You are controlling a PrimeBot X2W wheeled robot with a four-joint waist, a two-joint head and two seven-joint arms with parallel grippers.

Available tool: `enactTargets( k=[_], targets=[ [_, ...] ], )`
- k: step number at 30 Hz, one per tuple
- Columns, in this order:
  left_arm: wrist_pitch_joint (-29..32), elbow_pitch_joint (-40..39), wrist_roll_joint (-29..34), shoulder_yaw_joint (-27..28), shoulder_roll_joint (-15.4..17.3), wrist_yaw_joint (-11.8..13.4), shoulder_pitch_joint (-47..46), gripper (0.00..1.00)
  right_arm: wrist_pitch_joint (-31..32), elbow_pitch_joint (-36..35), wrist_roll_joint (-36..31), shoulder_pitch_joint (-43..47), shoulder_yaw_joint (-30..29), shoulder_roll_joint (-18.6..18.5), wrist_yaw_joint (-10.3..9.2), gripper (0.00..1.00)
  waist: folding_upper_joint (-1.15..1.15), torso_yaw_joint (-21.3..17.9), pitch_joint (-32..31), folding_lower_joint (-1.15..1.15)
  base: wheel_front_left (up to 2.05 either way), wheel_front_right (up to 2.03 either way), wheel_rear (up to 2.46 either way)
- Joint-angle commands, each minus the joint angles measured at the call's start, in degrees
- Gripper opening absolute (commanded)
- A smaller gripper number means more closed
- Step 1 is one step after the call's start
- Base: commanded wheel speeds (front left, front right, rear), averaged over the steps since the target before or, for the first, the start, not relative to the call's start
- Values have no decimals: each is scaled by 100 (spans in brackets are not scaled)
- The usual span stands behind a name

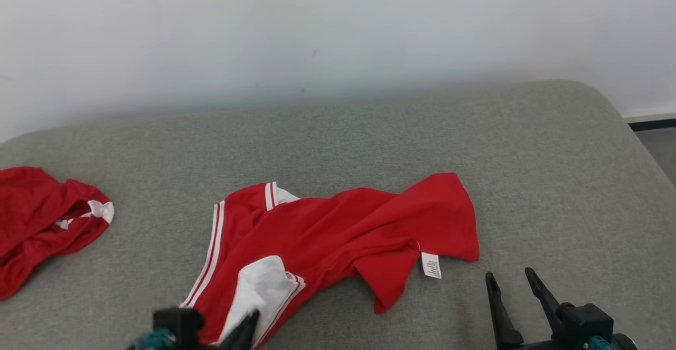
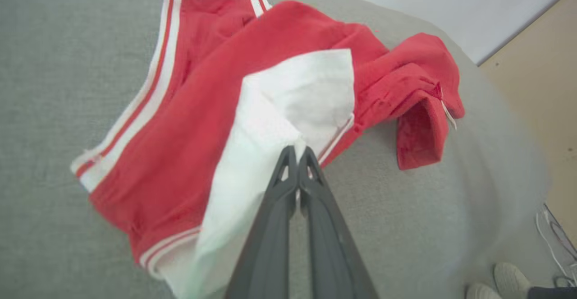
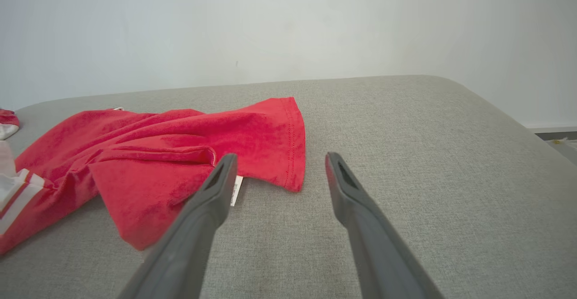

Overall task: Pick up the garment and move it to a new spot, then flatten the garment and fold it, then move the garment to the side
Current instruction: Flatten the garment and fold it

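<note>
- A grey cushion [image 1: 528,181] is spread under everything; a person's shoes [image 2: 509,278] on the floor beside it are caught from the left wrist.
- The red garment [image 1: 338,234] is crumpled at the cushion's middle; a second red cloth [image 1: 37,223] is seen far left from the head.
- The left claw [image 2: 297,152] is pressed together, pinching the garment's white panel.
- The right claw [image 3: 279,159] is held spread, low beside the hem.
- The label [image 1: 431,265] is printed too small to be read.

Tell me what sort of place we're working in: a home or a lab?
Likely a lab or test room, though I can't be sure: a grey padded platform against a bare white wall, with loose cables on the beige floor near a person's shoes.
</note>
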Motion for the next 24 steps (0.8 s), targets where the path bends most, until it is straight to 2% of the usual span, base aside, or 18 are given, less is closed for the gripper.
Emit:
enactTargets(
  k=[1,4,5,6,12,14,18,24],
  targets=[
    [63,-113,-93,-25,-6,-17,129,0,-8,-11,11,35,-2,-2,-14,100,0,69,-22,0,0,0,0],
    [548,-645,-314,-250,-63,-32,644,0,-14,3,47,57,20,-3,-14,100,0,139,-40,0,0,0,0],
    [681,-796,-356,-279,-55,33,771,33,-18,2,52,62,26,-3,-14,100,0,158,-44,0,0,0,0],
    [786,-951,-403,-307,-63,68,872,100,-24,-3,56,67,25,-3,-14,100,0,182,-48,0,0,0,0],
    [1098,-1391,-474,-218,36,342,1177,100,5,-5,58,19,74,-3,-14,100,0,213,-57,0,0,0,0],
    [1276,-1455,-547,-123,97,445,1189,100,5,7,53,-17,90,-3,-14,100,0,186,-54,0,0,0,0],
    [1236,-1665,-524,245,253,700,981,100,-18,17,58,-37,86,-3,-14,100,0,105,-21,0,0,0,0],
    [1180,-1225,-327,537,465,928,417,100,-51,17,81,-75,114,-2,-14,100,0,16,131,0,0,0,0]
  ],
)
